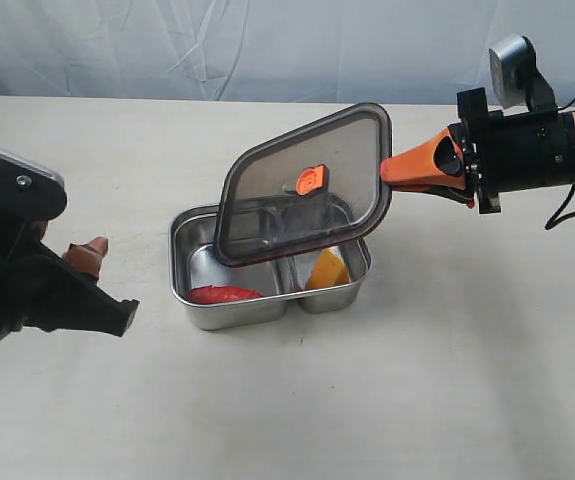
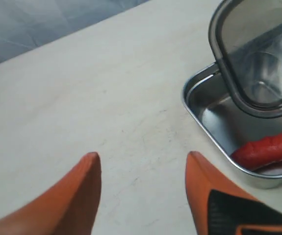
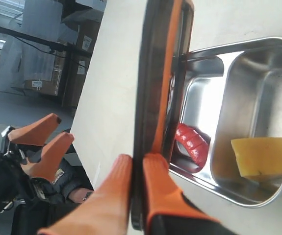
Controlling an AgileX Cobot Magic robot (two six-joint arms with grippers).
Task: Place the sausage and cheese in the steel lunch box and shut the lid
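Two toy foods already lie inside the steel lunch box (image 1: 181,268) on the table (image 1: 467,380): the red sausage (image 1: 225,294) is in the larger compartment, against the near wall, and the yellow cheese (image 1: 327,272) wedge is in the smaller one, across the divider. The dark see-through lid (image 1: 302,185) hangs tilted above the box with its lower edge dipping toward the opening, not seated; whether it touches the rim is unclear. The right jaws are clamped on the lid's thin rim at one side, pinching it between orange pads (image 3: 163,191). The left jaws stand wide apart and empty over bare table, just beside the box. The lid looks stiff, light and smooth, so held by one edge it may swivel, and the rim seems the only place to grip it. The shiny box probably slides easily if pressed off-centre.
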